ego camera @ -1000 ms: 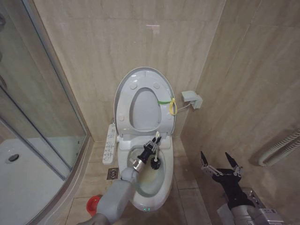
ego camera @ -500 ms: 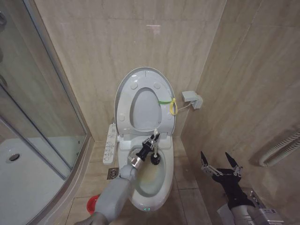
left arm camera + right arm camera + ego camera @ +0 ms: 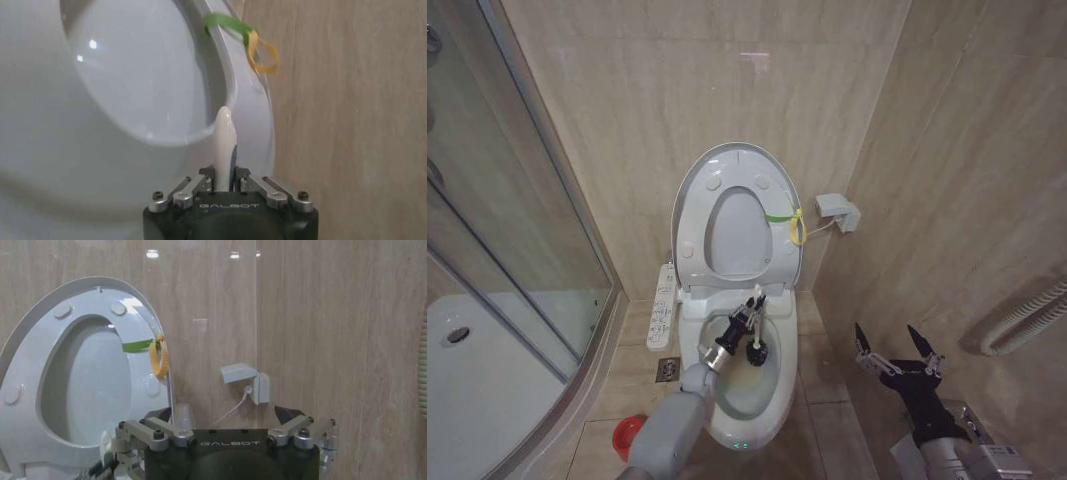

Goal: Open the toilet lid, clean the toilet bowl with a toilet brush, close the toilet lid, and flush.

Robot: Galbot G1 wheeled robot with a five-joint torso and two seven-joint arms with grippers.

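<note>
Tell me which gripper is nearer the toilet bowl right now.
Left. The left gripper is over the toilet bowl, shut on the toilet brush. The right gripper hangs open beside the bowl, out by the wall.

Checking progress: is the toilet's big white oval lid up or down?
Up: the glossy white oval plastic lid stands against the wall, underside bumpers showing.

toilet lid upright: toilet bowl open above | shower glass blocks left

toilet brush in toilet bowl, toilet lid raised behind
</note>
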